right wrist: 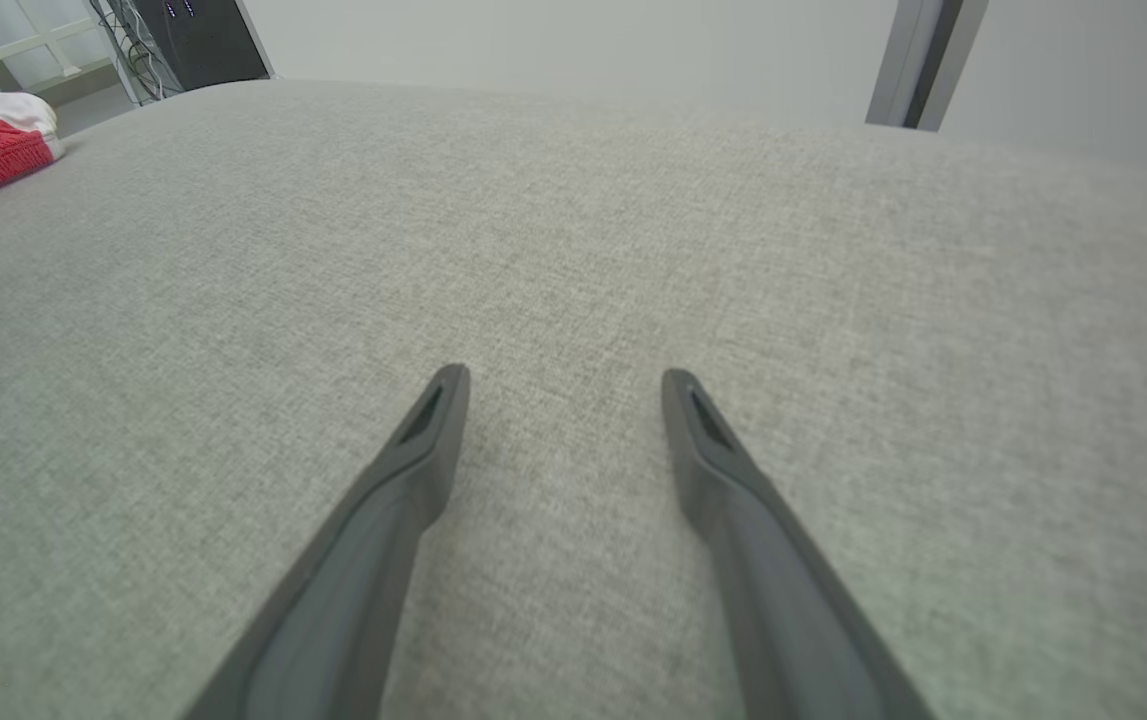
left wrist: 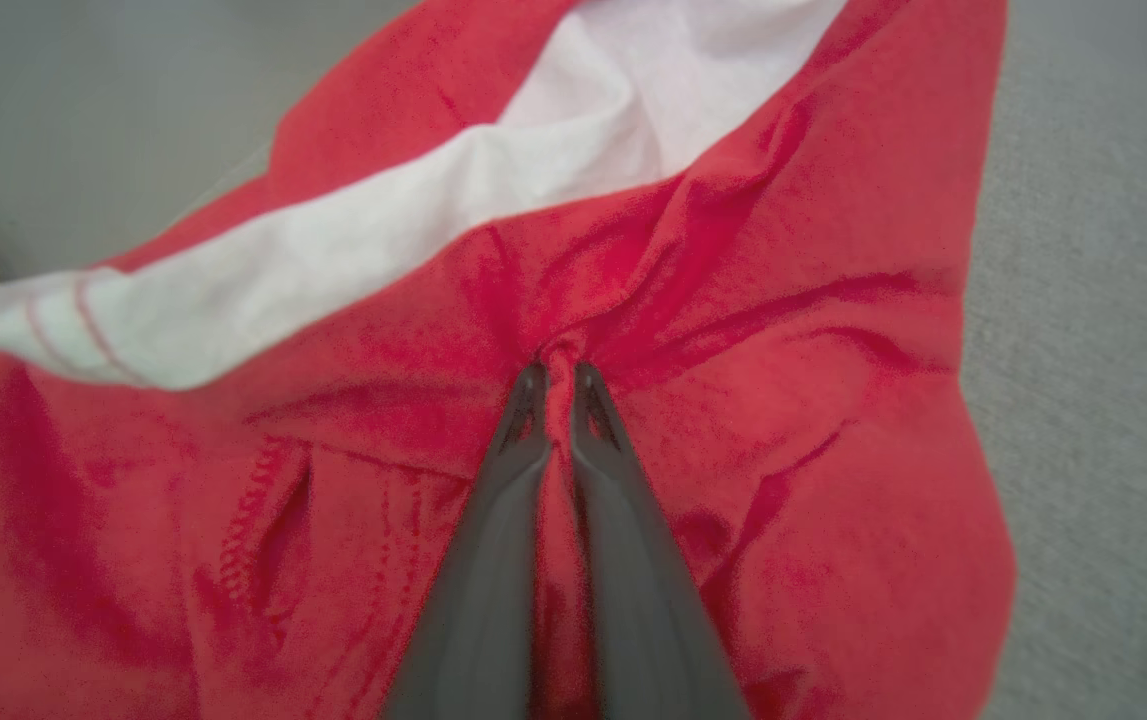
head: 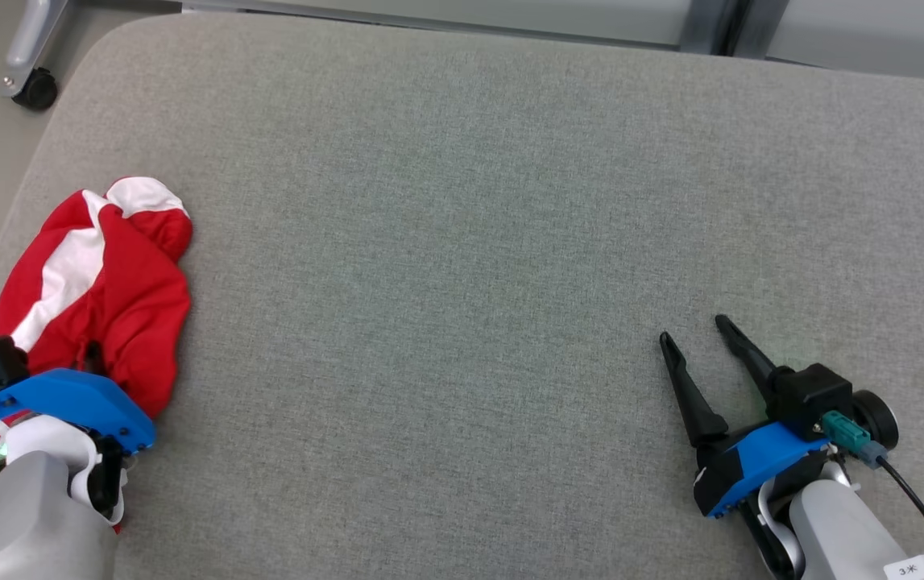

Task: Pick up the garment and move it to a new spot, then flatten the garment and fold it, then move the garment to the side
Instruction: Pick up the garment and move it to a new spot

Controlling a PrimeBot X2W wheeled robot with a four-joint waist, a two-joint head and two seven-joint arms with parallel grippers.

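The first step, the pick-up, is judged to be in hand. The garment (head: pixel 99 290), red with white panels, is seen crumpled in a heap at the left edge of the grey padded surface (head: pixel 462 201), towards the near side. In the left wrist view the left gripper (left wrist: pixel 559 385) is seen with its fingers drawn together on a small ridge of red cloth, which is pinched between the tips. The right gripper (head: pixel 694 329) is held low over bare padding at the near right, well apart from the garment, its fingers spread and nothing between them.

A lift is called for next, followed by a carry to the right, towards the open middle of the surface. Enough height is likely needed for the hanging cloth to clear the padding, and the right gripper is expected to be wanted once flattening begins.

In the head view the left fingers are mostly hidden under the blue wrist housing, and the near part of the garment is covered by the arm and cut off at the picture's edge. How many layers are pinched cannot be told, nor the kind of garment. The left wrist view is soft and blurred.
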